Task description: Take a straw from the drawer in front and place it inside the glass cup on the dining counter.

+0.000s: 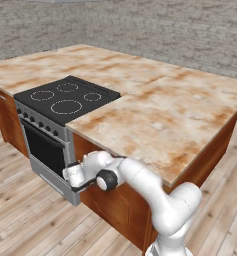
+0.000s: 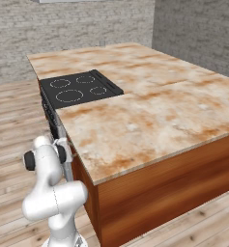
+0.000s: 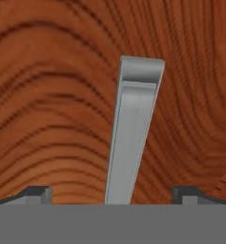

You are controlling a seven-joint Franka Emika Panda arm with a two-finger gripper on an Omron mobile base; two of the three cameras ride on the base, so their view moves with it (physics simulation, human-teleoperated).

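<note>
Taken left to right in the hand view, the left fingertip (image 3: 35, 193), the silver bar handle (image 3: 133, 138) and the right fingertip stand in a row against the reddish-brown drawer (image 3: 47, 105) front, so the gripper (image 3: 112, 195) is released, jaws spread wide with the handle between them and neither pad touching it. The handle's long axis runs up the view, leaning slightly right at its far end, crosswise to the jaws. The risk I see is a skewed pinch: the bar sits a little right of centre, so one pad may meet it first and slip off when pulling. The drawer is closed below the dining counter (image 1: 160, 115), beside the cooktop (image 1: 65, 97); the straw is presumably inside
</note>
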